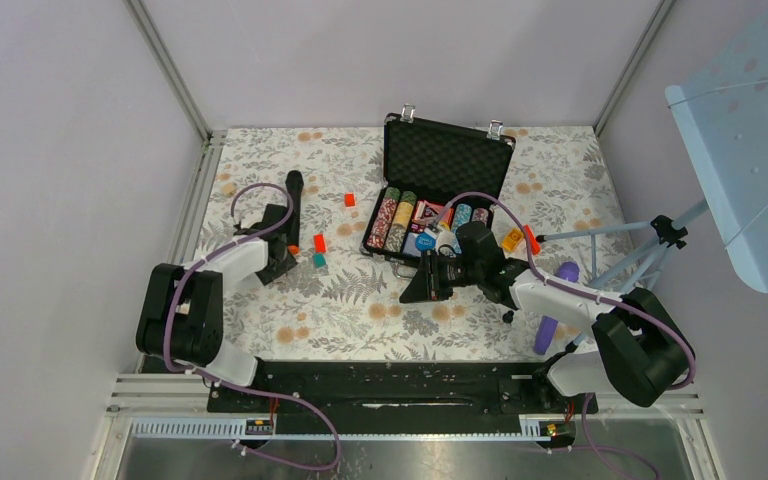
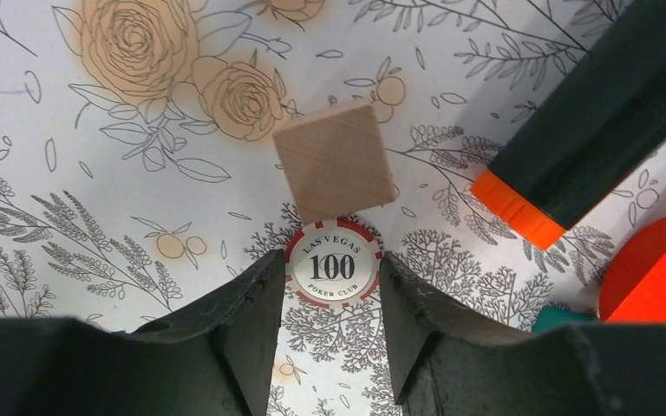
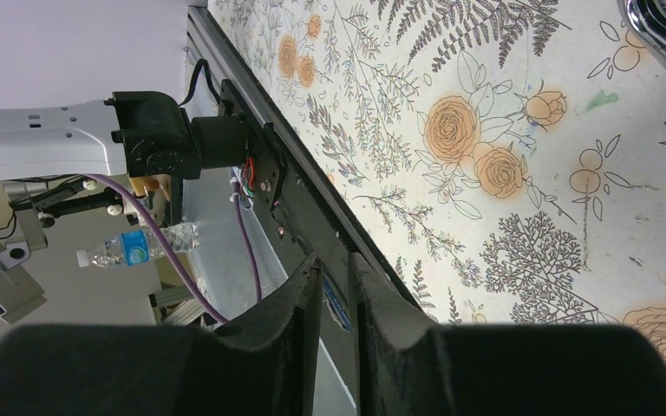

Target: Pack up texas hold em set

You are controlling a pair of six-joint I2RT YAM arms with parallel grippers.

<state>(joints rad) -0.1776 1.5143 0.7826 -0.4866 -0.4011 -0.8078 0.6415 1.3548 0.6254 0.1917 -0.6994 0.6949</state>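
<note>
Left claw [image 2: 331, 258] flanks chip [image 2: 333, 270] beside wooden block [image 2: 335, 163].

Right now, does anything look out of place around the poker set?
Yes. One poker chip, marked 100, lies flat on the floral cloth outside the open case, between the fingers of the left end effector. A wooden tile, a microphone and a red block lie scattered near it.

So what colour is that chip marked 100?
The chip has a white centre and red striped rim; clearest in the left wrist view.
</note>
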